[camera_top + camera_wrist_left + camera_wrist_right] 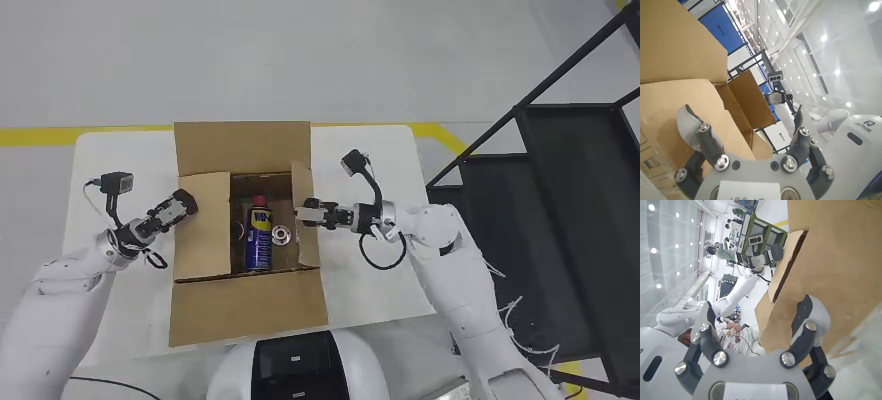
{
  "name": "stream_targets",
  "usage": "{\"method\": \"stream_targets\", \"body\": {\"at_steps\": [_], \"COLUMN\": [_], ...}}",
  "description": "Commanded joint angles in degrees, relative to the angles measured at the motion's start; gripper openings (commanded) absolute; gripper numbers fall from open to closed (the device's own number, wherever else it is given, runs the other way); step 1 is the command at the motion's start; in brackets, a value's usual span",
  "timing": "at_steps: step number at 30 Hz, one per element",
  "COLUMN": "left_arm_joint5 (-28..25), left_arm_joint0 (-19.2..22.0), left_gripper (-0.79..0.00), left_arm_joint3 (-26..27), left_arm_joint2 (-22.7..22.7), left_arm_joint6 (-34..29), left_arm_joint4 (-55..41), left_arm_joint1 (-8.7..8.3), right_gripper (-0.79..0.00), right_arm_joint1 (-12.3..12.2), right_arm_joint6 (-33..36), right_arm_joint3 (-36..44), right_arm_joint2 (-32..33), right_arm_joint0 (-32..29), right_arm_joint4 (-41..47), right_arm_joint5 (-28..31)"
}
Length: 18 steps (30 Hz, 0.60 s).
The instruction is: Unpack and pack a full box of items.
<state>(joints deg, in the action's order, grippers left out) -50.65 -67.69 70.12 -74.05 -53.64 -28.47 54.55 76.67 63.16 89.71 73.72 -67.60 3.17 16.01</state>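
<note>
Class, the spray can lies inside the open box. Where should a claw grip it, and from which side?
Take the can across its blue middle, probably from straight above: it lies flat on the floor of the box, whose walls shut off any sideways approach.

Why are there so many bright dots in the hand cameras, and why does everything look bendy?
Left wrist view: the dots are ceiling lamps glaring white, and the wide lens bends straight lines. Right wrist view: more lamps glare, and the box looks stretched and tilted. Top view: soft, even light; the box's inside is dimmer, shaded by its flaps.
</note>
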Motion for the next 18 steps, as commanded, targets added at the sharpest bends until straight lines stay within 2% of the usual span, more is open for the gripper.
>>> {"method": "stream_targets", "body": {"at_steps": [1,9,18], "left_arm_joint5": [-0.2,-3.4,-4.2], "left_arm_joint0": [-0.2,-0.1,-0.1], "left_gripper": [0.0,0.0,0.0], "left_arm_joint3": [0.2,-0.7,-0.7], "left_arm_joint2": [-0.1,0.5,1.2], "left_arm_joint6": [0.2,3.4,4.5], "left_arm_joint4": [0.5,8.7,10.1], "left_arm_joint1": [-0.21,-0.41,-0.32], "right_gripper": [0.0,0.0,0.0], "right_arm_joint1": [0.3,1.0,1.0], "right_arm_joint6": [-0.8,-3.9,-6.0], "right_arm_joint3": [-2.2,-6.7,-7.3], "right_arm_joint2": [-3.5,-11.6,-13.8], "right_arm_joint0": [2.5,7.1,8.9], "right_arm_joint4": [-2.6,-11.6,-13.9], "right_arm_joint5": [-0.8,-2.8,-4.4]}}
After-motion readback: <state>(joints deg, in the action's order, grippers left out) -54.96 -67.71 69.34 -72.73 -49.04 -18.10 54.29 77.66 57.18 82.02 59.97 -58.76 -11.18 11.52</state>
